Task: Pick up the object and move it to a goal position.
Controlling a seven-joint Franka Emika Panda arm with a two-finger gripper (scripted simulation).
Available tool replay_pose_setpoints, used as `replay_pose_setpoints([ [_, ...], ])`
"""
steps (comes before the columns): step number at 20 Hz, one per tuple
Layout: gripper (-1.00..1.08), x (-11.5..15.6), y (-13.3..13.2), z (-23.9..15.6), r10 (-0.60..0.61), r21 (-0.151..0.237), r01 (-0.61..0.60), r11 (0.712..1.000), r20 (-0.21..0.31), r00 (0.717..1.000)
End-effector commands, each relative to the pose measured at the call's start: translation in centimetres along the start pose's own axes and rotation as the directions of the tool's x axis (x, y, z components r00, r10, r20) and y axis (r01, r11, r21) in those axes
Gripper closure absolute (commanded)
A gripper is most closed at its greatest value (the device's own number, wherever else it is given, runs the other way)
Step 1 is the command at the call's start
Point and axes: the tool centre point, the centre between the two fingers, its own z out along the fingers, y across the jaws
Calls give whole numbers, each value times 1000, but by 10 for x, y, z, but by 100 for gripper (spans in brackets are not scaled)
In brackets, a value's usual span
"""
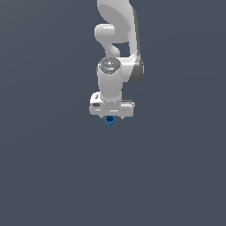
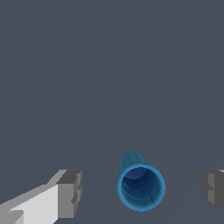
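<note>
A plain dark grey-blue surface [image 1: 53, 176] fills both views, with no edges or corners visible. Near its middle in the exterior view, the blue ribbed cup [image 2: 141, 186] sits beneath the white claw [image 1: 111, 115]. The claw is spread wide; its grey fingertips [image 2: 70, 193] flank the cup, apart from it, gripping nothing.

We find no readable text, labels, brands, numbers or signs in either view. The blue cup [image 2: 141, 187] and the grey ground [image 1: 44, 167] both show plain, unmarked surfaces.
</note>
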Motion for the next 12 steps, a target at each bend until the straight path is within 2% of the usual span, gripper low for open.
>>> replay_pose_setpoints([
  [1, -92, -12, 4, 13, 21, -5, -21, 1000, -1, 1000],
  [12, -92, -46, 15, 44, 74, -17, -74, 997, -7, 997],
])
